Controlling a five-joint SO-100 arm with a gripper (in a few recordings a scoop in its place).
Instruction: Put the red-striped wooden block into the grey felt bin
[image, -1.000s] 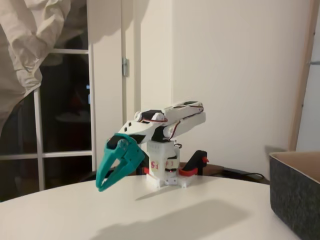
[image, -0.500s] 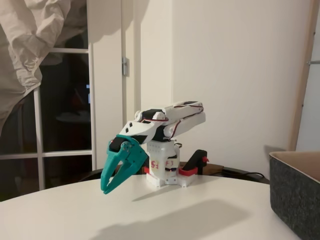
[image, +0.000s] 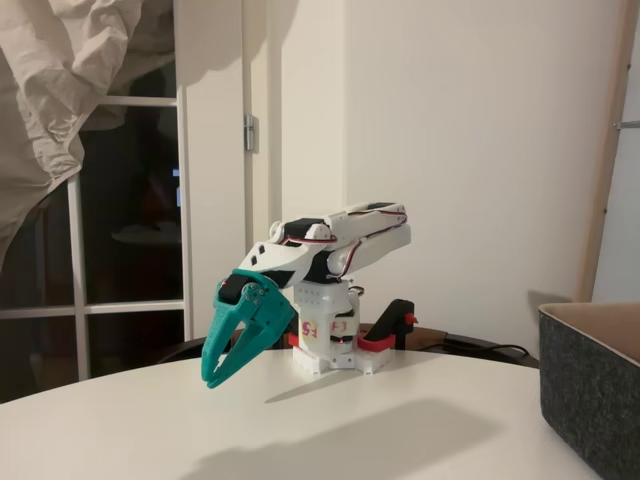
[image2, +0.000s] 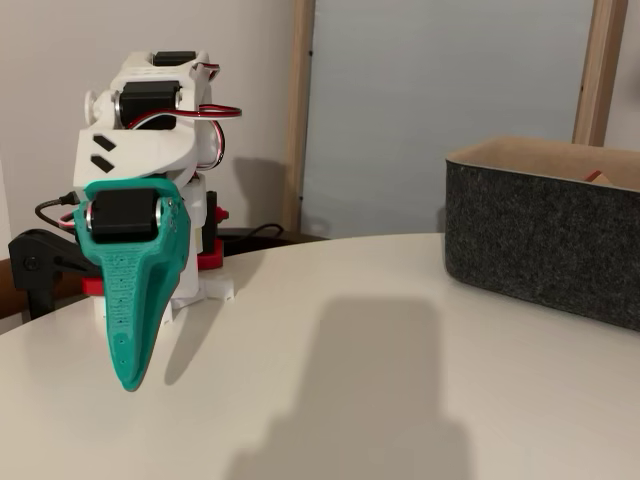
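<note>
Teal gripper (image: 212, 377) hangs folded low near the table (image: 400, 430) with jaws closed and empty, well apart from the grey felt bin (image2: 540, 240), where a wood-coloured corner, likely the red-striped wooden block (image2: 597, 177), peeks above the rim

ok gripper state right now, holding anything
gripper: closed, the teal fingertips together, nothing between them; it hangs just above the white table.

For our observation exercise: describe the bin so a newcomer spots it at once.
Start at the pale round table. At its right edge in both fixed views stands the bin, away from the arm. It is a dark-grey felt box with straight walls and a tan inner rim.
</note>
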